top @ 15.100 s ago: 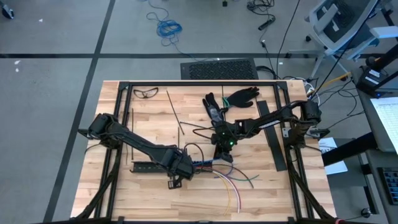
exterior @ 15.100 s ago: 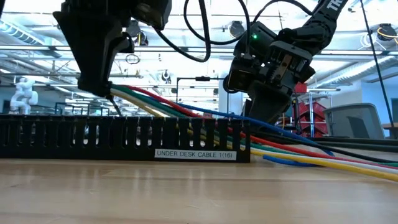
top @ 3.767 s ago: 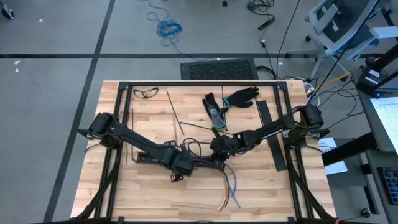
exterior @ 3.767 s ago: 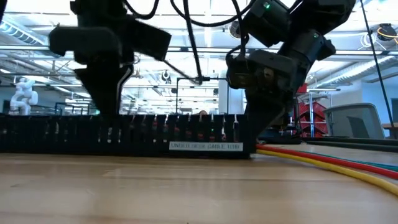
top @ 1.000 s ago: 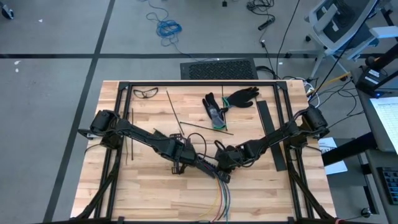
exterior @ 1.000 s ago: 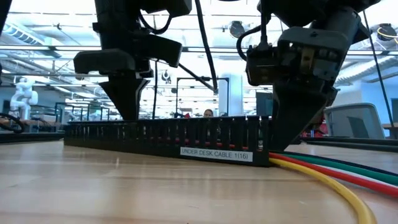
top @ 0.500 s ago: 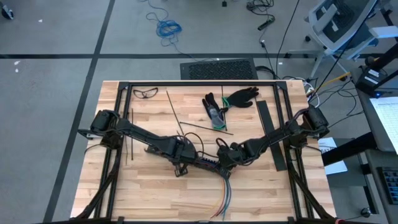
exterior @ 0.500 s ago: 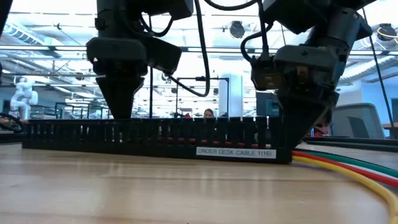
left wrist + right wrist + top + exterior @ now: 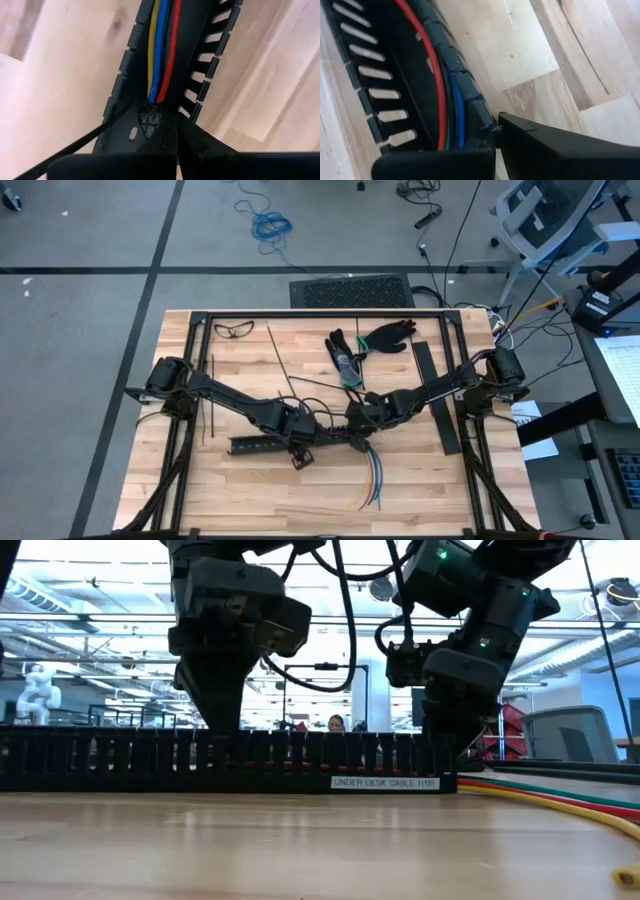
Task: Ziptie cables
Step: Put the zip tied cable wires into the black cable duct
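My left gripper sits down in the black rail near its middle, fingers together on the taped end of the cables, as far as my left wrist view shows; my right gripper is pressed at the rail's right end, fingers together, though I cannot tell whether it pinches the rail wall or a wire. The cables lie inside the rail's channel and spill out past its right end, fanning toward the table's front edge. They look light, limp and smooth-jacketed, so I judge they will slide and splay unless gathered tight; the best hold is on the bundle just outside the rail, where they lie together. The zipties lie untouched well behind the rail, thin and springy, probably awkward to lift flat off wood, so an end is the place to take one. The high view shows zipties and the fanned cable ends; the low view shows the rail's slotted side and the cables trailing out to the right, while the wrist views show the wires lying inside.
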### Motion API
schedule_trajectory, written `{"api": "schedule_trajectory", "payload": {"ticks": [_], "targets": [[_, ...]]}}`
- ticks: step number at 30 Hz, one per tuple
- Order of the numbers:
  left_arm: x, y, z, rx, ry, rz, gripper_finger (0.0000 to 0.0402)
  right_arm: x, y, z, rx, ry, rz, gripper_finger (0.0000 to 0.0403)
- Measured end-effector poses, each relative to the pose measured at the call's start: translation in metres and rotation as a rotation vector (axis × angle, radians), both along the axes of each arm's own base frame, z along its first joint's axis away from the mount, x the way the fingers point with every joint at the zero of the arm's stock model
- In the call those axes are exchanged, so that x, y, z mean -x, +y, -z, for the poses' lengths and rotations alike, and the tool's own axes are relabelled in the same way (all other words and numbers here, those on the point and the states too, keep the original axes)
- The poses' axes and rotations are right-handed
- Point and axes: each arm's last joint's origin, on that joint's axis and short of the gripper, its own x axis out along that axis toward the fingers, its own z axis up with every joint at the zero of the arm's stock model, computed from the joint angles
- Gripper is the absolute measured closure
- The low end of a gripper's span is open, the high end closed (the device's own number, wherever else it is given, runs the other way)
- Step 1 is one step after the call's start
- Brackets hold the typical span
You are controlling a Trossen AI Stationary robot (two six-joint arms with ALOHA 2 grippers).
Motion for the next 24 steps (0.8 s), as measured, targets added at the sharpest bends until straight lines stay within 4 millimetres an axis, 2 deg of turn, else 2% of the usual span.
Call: {"api": "schedule_trajectory", "payload": {"ticks": [10,13,18,24], "targets": [[0.008,0.007,0.0,-0.101,0.072,0.117,0.0402,-0.001,0.003,0.0,0.013,-0.013,-0.077,0.0403],[0.007,0.012,0.0,-0.094,0.076,0.103,0.0402,0.0,0.005,0.0,0.02,-0.007,-0.088,0.0403],[0.002,0.021,0.001,-0.059,0.054,0.083,0.0401,0.005,0.005,0.004,-0.018,-0.005,-0.007,0.0403],[-0.002,0.034,0.001,-0.134,0.03,0.185,0.0401,0.008,0.016,0.005,-0.016,-0.006,-0.07,0.0403]]}}
